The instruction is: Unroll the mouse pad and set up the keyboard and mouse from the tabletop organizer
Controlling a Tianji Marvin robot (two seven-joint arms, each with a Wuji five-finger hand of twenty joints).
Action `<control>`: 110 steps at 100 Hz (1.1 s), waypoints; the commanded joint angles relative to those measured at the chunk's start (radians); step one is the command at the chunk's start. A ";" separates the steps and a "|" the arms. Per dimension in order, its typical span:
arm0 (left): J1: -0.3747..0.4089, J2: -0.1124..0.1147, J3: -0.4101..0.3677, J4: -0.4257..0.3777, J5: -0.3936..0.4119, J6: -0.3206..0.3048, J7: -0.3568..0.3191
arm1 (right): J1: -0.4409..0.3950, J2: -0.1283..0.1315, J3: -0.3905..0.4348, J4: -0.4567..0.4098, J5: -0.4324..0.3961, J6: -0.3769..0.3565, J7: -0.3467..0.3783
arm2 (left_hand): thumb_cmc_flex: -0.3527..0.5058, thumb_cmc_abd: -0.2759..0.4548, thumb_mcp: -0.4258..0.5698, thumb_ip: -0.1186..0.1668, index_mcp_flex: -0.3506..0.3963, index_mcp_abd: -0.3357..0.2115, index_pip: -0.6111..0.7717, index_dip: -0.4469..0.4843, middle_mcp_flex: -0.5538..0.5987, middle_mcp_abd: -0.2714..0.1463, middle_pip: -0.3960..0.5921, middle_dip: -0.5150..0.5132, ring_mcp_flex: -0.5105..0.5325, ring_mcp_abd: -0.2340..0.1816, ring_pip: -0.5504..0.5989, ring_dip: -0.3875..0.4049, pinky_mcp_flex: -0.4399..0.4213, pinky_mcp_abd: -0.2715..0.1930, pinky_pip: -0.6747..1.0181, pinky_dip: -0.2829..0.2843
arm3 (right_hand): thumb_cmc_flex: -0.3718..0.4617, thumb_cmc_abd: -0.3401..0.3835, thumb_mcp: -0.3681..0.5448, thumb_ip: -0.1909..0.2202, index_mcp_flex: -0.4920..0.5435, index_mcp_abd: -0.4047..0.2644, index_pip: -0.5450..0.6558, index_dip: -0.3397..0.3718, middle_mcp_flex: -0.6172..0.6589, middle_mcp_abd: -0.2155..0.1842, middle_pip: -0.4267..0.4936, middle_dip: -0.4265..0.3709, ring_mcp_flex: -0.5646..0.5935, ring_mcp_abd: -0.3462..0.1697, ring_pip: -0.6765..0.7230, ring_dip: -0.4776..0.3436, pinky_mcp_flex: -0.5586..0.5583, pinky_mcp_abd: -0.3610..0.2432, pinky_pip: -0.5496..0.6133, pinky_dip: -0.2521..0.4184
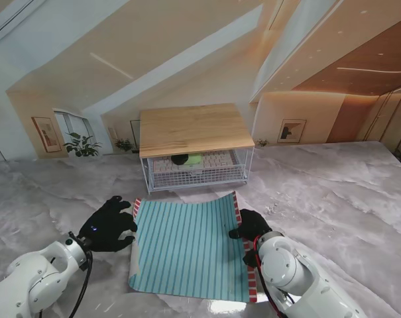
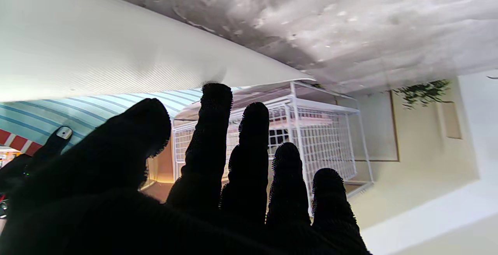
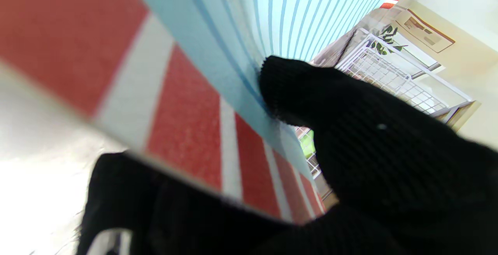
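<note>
Two robot hands: right robot hand [image 1: 250,224] pinching mouse pad [image 1: 187,248] edge, left robot hand [image 1: 110,222] spread apart; keyboard [image 1: 213,161] half-hidden inside organizer [image 1: 195,129].

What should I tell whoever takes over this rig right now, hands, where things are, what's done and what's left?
Left hand: fingers spread at the left edge of the mouse pad, holding nothing.
Right hand: pinching the pad's right, red-striped edge, thumb on top, fingers under.
The pad is mostly unrolled, but its side edges curl up.
Keyboard and mouse sit in the wire organizer, under its wooden top.
Done: unrolling, nearly.
Left: flatten the pad, then set out the keyboard and mouse.
</note>
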 commanded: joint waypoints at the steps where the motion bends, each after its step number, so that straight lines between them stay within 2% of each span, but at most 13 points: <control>1: 0.017 0.009 -0.017 -0.008 0.013 0.002 0.005 | -0.008 -0.001 -0.001 -0.004 -0.002 -0.001 0.012 | -0.015 -0.005 0.023 0.007 0.018 0.021 -0.006 0.007 0.018 0.009 0.004 -0.001 0.009 -0.012 -0.005 -0.003 -0.010 0.011 0.007 -0.010 | 0.028 0.006 0.039 0.013 0.087 0.157 0.085 0.010 0.103 0.178 0.101 0.052 0.012 -0.167 0.053 0.002 0.021 -0.201 0.293 0.025; 16: 0.048 0.004 -0.061 -0.018 0.019 0.011 0.069 | -0.009 -0.001 0.000 -0.005 -0.002 -0.001 0.012 | -0.015 -0.004 0.021 0.008 0.018 0.023 -0.007 0.007 0.017 0.011 0.003 -0.001 0.008 -0.009 -0.007 -0.004 -0.012 0.024 0.010 -0.014 | 0.027 0.006 0.040 0.012 0.087 0.156 0.085 0.010 0.103 0.178 0.101 0.053 0.012 -0.167 0.053 0.002 0.021 -0.201 0.293 0.025; 26: 0.065 -0.004 -0.083 -0.023 0.010 0.018 0.121 | -0.011 -0.001 0.003 -0.006 -0.002 -0.003 0.011 | -0.018 0.002 0.015 0.010 0.014 0.024 -0.010 0.006 0.015 0.014 0.001 -0.001 0.011 0.008 -0.008 -0.003 -0.019 0.057 0.012 -0.016 | 0.027 0.006 0.041 0.011 0.087 0.157 0.084 0.010 0.103 0.178 0.101 0.053 0.012 -0.167 0.053 0.001 0.021 -0.201 0.293 0.025; 36: 0.079 -0.015 -0.100 -0.029 -0.017 0.032 0.178 | -0.013 0.000 0.006 -0.007 -0.003 -0.004 0.011 | -0.018 0.005 0.003 0.010 0.008 0.030 -0.013 0.005 0.006 0.021 0.000 0.001 0.006 0.035 -0.008 0.001 -0.026 0.082 0.010 -0.016 | 0.025 0.007 0.042 0.009 0.083 0.159 0.083 0.010 0.099 0.178 0.101 0.054 0.012 -0.166 0.051 0.000 0.021 -0.201 0.293 0.025; 48: 0.088 -0.039 -0.101 -0.030 -0.091 0.059 0.242 | -0.017 0.000 0.011 -0.009 -0.005 -0.007 0.010 | -0.018 0.004 -0.013 0.011 -0.002 0.041 -0.020 0.003 -0.007 0.034 -0.001 0.003 0.000 0.043 -0.008 0.008 -0.029 0.089 0.012 -0.011 | 0.024 0.007 0.043 0.005 0.078 0.161 0.083 0.012 0.097 0.178 0.101 0.055 0.012 -0.166 0.050 -0.002 0.020 -0.201 0.293 0.023; 51: 0.088 -0.045 -0.099 -0.032 -0.113 0.063 0.246 | -0.018 0.000 0.013 -0.009 -0.005 -0.007 0.010 | -0.017 0.002 -0.016 0.011 -0.003 0.046 -0.022 0.002 -0.012 0.048 -0.003 0.003 -0.003 0.044 -0.008 0.010 -0.031 0.088 0.010 -0.010 | 0.024 0.007 0.043 0.003 0.078 0.161 0.085 0.013 0.094 0.178 0.101 0.055 0.012 -0.166 0.050 -0.003 0.020 -0.201 0.293 0.023; 58: 0.087 -0.052 -0.088 -0.032 -0.136 0.079 0.253 | -0.020 0.001 0.017 -0.010 -0.007 -0.008 0.010 | -0.018 0.006 -0.028 0.009 -0.011 0.050 -0.031 -0.002 -0.021 0.048 -0.004 0.004 -0.010 0.045 -0.009 0.012 -0.033 0.087 0.006 -0.009 | 0.024 0.007 0.044 0.000 0.076 0.161 0.084 0.013 0.093 0.178 0.102 0.056 0.012 -0.166 0.049 -0.004 0.020 -0.201 0.293 0.022; 110: 0.058 -0.060 -0.017 -0.012 -0.198 0.131 0.215 | -0.063 0.022 0.112 -0.038 -0.074 -0.033 0.034 | -0.013 0.008 -0.057 0.016 -0.019 0.052 -0.041 -0.006 -0.035 0.049 0.000 0.006 -0.015 0.043 -0.013 0.021 -0.035 0.089 -0.013 0.008 | 0.031 0.007 0.047 -0.022 0.071 0.171 0.080 0.009 0.087 0.184 0.099 0.059 0.012 -0.160 0.049 -0.012 0.019 -0.200 0.293 0.014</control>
